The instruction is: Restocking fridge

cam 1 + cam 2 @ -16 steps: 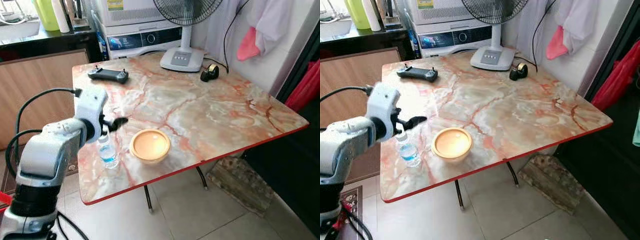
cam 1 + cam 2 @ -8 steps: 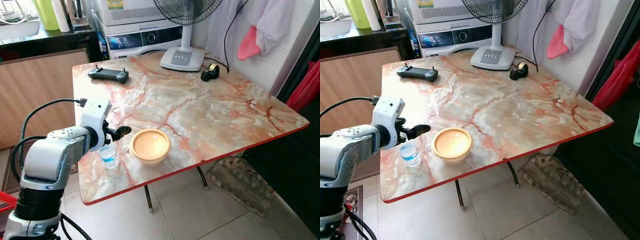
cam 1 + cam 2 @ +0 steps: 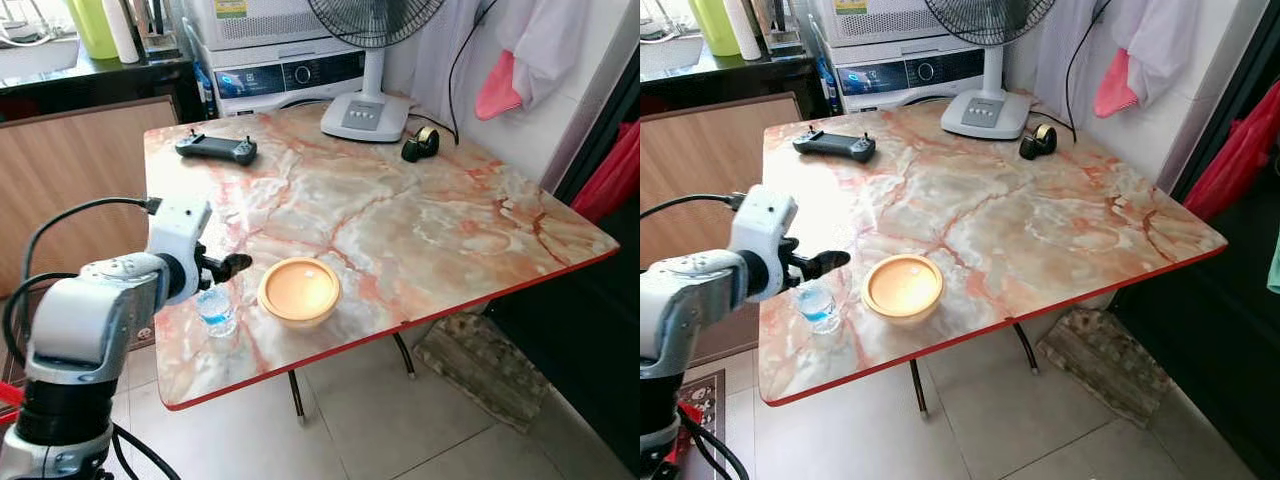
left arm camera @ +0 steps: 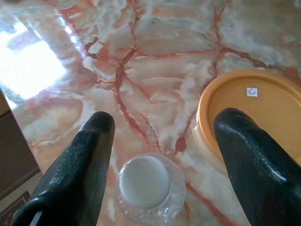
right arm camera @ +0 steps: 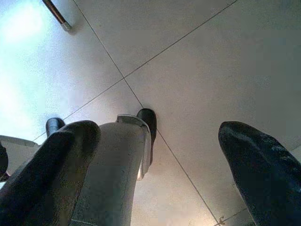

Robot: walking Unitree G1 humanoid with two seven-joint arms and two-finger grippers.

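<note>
A small clear water bottle (image 3: 216,310) with a white cap and blue label stands near the front left corner of the marble table (image 3: 400,220). My left gripper (image 3: 232,266) hovers just above it, open. In the left wrist view the bottle cap (image 4: 143,181) lies low between the two black fingers (image 4: 80,160), untouched. A yellow lidded bowl (image 3: 299,290) sits just right of the bottle, its rim (image 4: 244,108) close to one finger. My right gripper (image 5: 157,141) hangs open over the tiled floor, beside my own leg (image 5: 113,174).
A black controller (image 3: 216,149) lies at the table's back left. A white fan base (image 3: 364,117) and a black tape roll (image 3: 419,145) stand at the back. A washing machine (image 3: 285,75) and wooden counter (image 3: 70,170) lie behind. Red cloth (image 3: 610,175) hangs at right.
My left gripper has dropped from higher over the table to just above the bottle and shifted slightly left. The bottle and bowl have not moved.
</note>
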